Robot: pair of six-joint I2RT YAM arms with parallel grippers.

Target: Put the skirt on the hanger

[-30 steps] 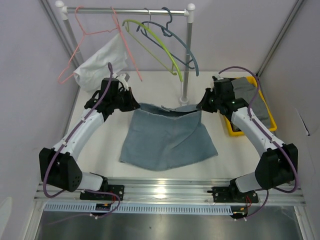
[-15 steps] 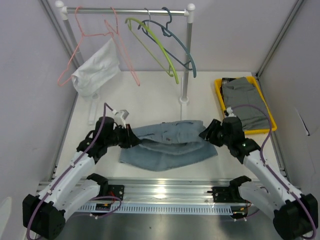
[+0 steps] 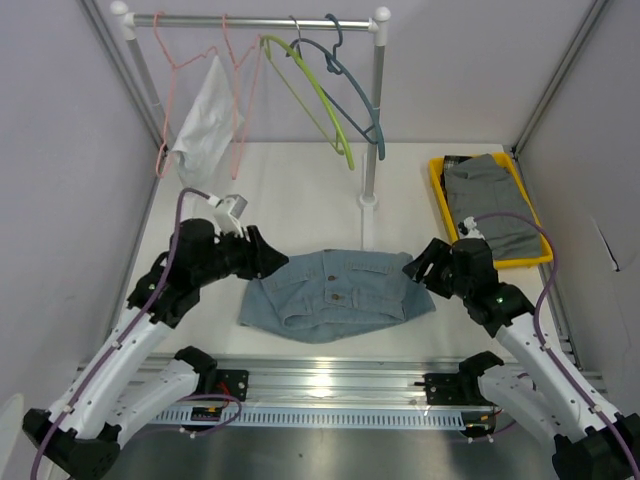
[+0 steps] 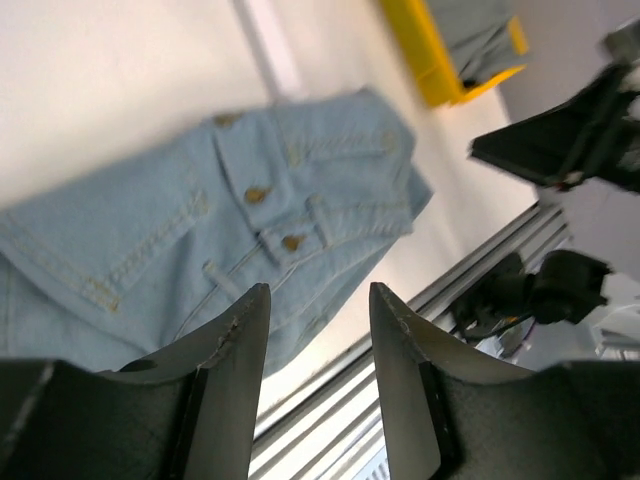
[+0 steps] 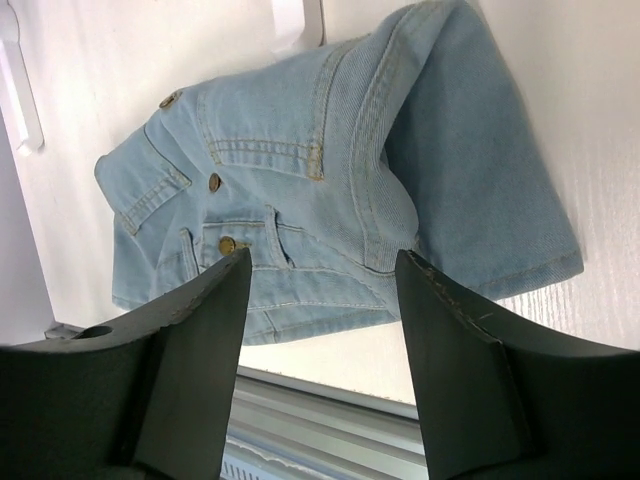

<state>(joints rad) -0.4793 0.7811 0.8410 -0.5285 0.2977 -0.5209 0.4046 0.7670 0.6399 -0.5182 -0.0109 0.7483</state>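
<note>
The light-blue denim skirt point(image 3: 335, 293) lies flat on the white table, folded, with its buttoned front facing up. My left gripper point(image 3: 275, 262) hovers just off the skirt's left edge, open, with nothing between its fingers. In the left wrist view the skirt point(image 4: 200, 230) lies beyond the spread left gripper point(image 4: 318, 290). My right gripper point(image 3: 412, 270) is open at the skirt's right edge. Below the empty right gripper point(image 5: 322, 254) lies the skirt point(image 5: 400, 160). A green hanger point(image 3: 320, 100), a blue hanger point(image 3: 360, 105) and a pink hanger point(image 3: 240, 110) hang on the rail at the back.
A white garment point(image 3: 205, 115) hangs from another pink hanger at the rail's left. The rail's right post point(image 3: 377, 110) stands just behind the skirt. A yellow tray point(image 3: 438, 195) holding grey clothing sits at the back right. The metal rail of the table's front edge runs below the skirt.
Both arms brought the skirt down and toward the front, then both grippers opened and let it go; it now lies flat. The pink hanger with the white garment swung.
</note>
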